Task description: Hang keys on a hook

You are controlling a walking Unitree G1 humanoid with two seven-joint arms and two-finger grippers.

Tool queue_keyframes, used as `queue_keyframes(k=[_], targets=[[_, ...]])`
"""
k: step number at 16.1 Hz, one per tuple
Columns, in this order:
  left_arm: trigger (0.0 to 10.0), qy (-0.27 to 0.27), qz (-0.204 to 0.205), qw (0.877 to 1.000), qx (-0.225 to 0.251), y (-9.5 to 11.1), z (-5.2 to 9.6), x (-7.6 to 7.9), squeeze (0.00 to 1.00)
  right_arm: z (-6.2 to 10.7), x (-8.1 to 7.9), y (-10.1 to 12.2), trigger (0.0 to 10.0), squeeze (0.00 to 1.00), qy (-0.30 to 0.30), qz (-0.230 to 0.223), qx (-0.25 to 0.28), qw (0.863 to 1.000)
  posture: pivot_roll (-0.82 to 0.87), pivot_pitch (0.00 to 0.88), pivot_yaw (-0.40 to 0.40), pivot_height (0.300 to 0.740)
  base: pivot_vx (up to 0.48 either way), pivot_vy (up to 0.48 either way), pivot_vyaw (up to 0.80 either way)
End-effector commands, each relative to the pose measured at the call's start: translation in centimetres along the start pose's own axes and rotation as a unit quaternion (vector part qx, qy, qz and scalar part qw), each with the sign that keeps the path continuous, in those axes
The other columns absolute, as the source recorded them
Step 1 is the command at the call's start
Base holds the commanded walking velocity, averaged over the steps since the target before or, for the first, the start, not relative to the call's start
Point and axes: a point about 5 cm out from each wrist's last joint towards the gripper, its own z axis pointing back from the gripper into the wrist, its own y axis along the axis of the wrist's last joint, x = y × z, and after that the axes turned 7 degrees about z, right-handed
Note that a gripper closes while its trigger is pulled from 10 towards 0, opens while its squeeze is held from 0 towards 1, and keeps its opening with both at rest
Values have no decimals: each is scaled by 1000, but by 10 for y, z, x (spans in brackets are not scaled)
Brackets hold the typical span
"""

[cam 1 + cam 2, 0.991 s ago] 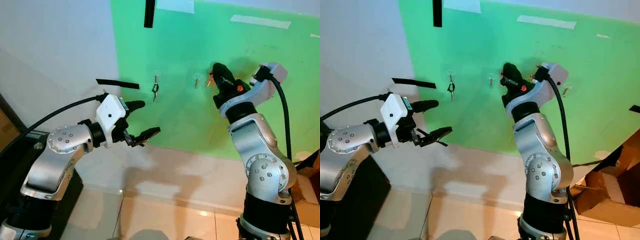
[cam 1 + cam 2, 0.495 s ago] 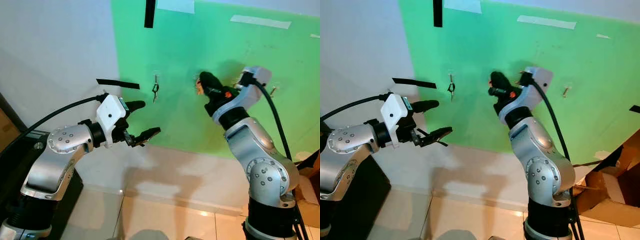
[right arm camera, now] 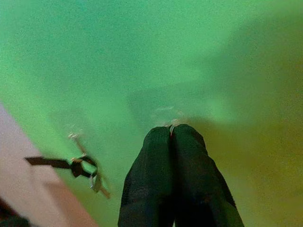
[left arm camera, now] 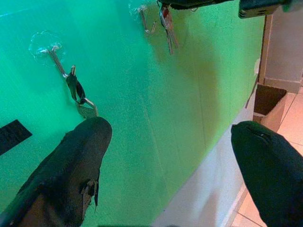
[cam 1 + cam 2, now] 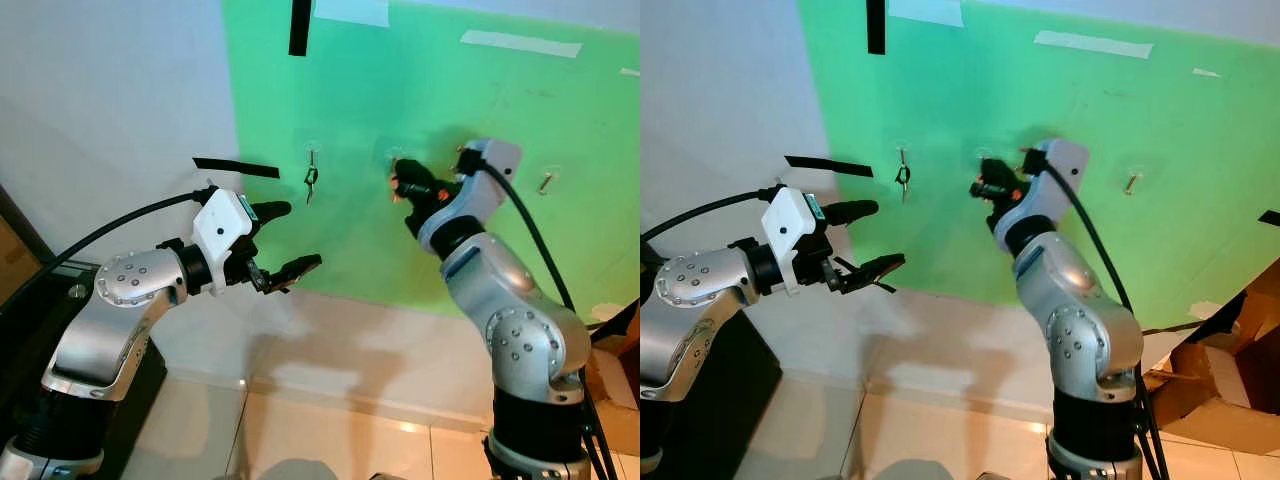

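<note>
Three clear hooks sit on a green sheet [image 5: 400, 80] on the wall. From the left hook [image 5: 312, 155] hangs a set of keys [image 5: 311, 182]. My right gripper [image 5: 398, 182] is raised to the middle hook [image 5: 392, 156], shut on a second bunch of keys [image 4: 166, 24] that dangles right beside that hook [image 4: 142, 16]. In the right wrist view the closed fingertips [image 3: 163, 142] press up just under the hook's clear base [image 3: 165, 113]. The right hook [image 5: 545, 182] is bare. My left gripper [image 5: 300, 234] is open and holds nothing, below the left hook and off the wall.
Black tape strips [image 5: 235, 167] [image 5: 298, 27] are stuck on the wall around the sheet's left edge. A cardboard box [image 5: 1225, 380] lies on the tiled floor at the lower right. Dark furniture [image 5: 25, 300] stands at the far left.
My right gripper has swung left along the wall, from between the middle and right hooks to the middle hook, carrying the keys. The left arm has not moved.
</note>
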Motion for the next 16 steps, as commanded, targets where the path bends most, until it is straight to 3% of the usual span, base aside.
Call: queue_keyframes(k=[1, 10, 16], targets=[[10000, -6, -7, 1000, 2, 5, -3, -1, 0, -1, 3, 1, 10000, 0, -12, -7, -2, 1000, -17, 0, -54, 740, 0, 0, 0], [10000, -6, -8, 1000, 3, 5, -3, -1, 0, -5, -5, -3, 10000, 0, 12, -19, -22, 1000, -12, 0, -60, 740, 0, 0, 0], [10000, -8, -9, 1000, 3, 5, -2, 0, 0, -9, -1, -6, 10000, 0, -9, -25, -31, 999, -7, 0, -64, 740, 0, 0, 0]])
